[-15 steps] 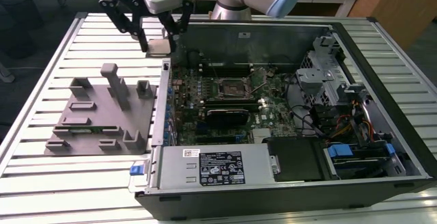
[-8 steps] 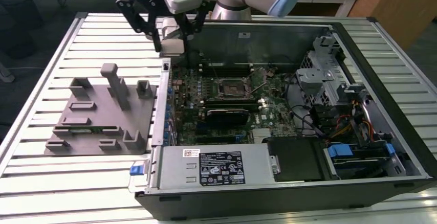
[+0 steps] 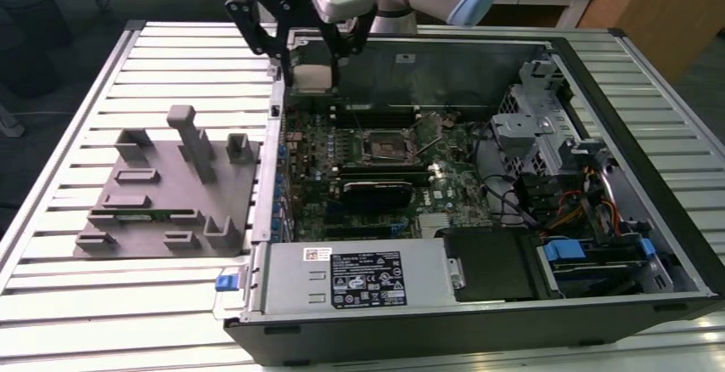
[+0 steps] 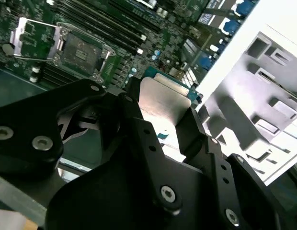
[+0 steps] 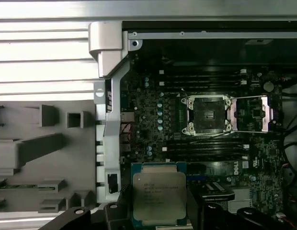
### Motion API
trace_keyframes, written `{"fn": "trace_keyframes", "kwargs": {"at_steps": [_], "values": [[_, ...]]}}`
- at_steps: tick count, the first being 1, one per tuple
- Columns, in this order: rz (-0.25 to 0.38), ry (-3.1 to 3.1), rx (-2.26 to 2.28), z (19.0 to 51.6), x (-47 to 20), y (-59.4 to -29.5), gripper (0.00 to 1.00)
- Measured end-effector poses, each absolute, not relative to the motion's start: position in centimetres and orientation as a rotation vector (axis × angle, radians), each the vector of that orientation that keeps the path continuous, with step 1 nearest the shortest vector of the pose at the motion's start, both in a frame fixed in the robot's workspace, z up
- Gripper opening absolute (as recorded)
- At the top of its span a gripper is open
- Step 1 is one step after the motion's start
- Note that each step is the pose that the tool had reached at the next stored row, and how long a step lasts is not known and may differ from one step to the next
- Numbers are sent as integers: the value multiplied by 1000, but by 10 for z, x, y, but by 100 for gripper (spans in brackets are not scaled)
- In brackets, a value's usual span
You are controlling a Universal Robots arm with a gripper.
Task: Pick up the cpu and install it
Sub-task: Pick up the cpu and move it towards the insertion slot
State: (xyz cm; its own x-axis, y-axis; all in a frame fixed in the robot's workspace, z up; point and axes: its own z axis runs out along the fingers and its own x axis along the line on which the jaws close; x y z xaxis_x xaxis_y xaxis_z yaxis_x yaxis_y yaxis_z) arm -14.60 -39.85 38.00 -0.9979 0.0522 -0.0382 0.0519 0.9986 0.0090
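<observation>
My gripper (image 3: 312,68) hangs over the far corner of the open computer case, at the exterior view's left, and is shut on the cpu (image 3: 311,75). The cpu (image 5: 159,195) is a flat square chip with a pale silver lid and a green rim, pinched at its sides between the black fingers (image 4: 134,115) in both wrist views. Its lid (image 4: 164,103) faces the cameras. The empty processor socket (image 3: 385,144) on the motherboard lies open, its metal frame swung back (image 5: 251,114). The socket (image 4: 79,50) sits apart from the chip, further into the case.
The grey tray (image 3: 159,194) with upright holders lies on the slatted table at the exterior view's left, a green memory stick (image 3: 148,213) in one slot. The case wall (image 5: 110,120) separates tray and motherboard. Drive cages and cables (image 3: 566,194) fill the exterior view's right side.
</observation>
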Motion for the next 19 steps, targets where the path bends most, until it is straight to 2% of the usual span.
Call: {"fn": "trace_keyframes", "kwargs": {"at_steps": [19], "values": [[12,3105,81,371,-90,-398,55]]}}
